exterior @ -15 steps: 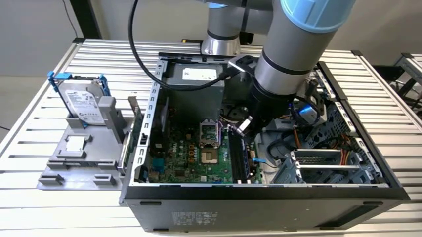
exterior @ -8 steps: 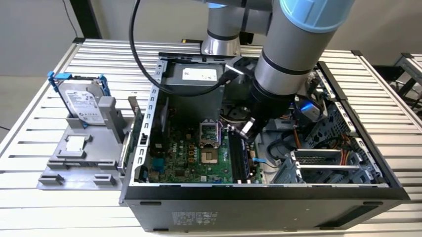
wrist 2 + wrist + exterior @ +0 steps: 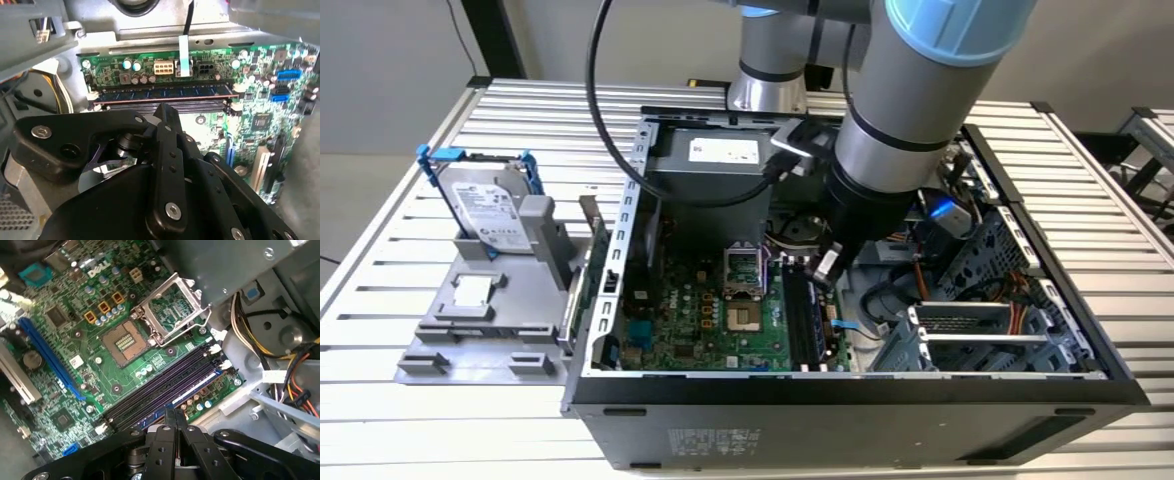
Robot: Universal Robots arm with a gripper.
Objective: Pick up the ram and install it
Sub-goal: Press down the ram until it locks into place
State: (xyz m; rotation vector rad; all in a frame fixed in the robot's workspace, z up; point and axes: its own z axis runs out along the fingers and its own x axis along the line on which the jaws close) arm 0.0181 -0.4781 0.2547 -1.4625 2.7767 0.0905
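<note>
Arm reaches down into the open computer case point(image 3: 854, 392) in the exterior view, gripper point(image 3: 825, 268) low over the black slot rails point(image 3: 806, 322) at the edge of the green motherboard point(image 3: 707, 320) toward the exterior view's right; grey power-supply box point(image 3: 714, 160) sits at the far end of the case. Ram itself can be picked out from this angle. In the second wrist view, the ram point(image 3: 165, 93) stands on edge in the rail nearest the board's outer edge, dark with a row of bluish chips, running level along the rail, white end latches at both ends; gripper point(image 3: 165, 111) tip sits just in front of its middle, contact or not, cannot tell. In the first wrist view, the ram point(image 3: 197, 386) shows its pale bluish label strip in the outermost rail, purple-black empty rails beside it toward the CPU socket point(image 3: 122, 342); gripper point(image 3: 175, 414) fingers drawn together with nothing seen between them, tip just above the stick's top edge. Judgement: stick looks light, stiff, thin and brittle, with bare chips and contacts, so best held by the long top edge or short ends, not the chip faces; any push should go straight down on the top edge, evenly, since a tilted push could bend it or miss the latches. Seated fully or not, cannot tell.
</note>
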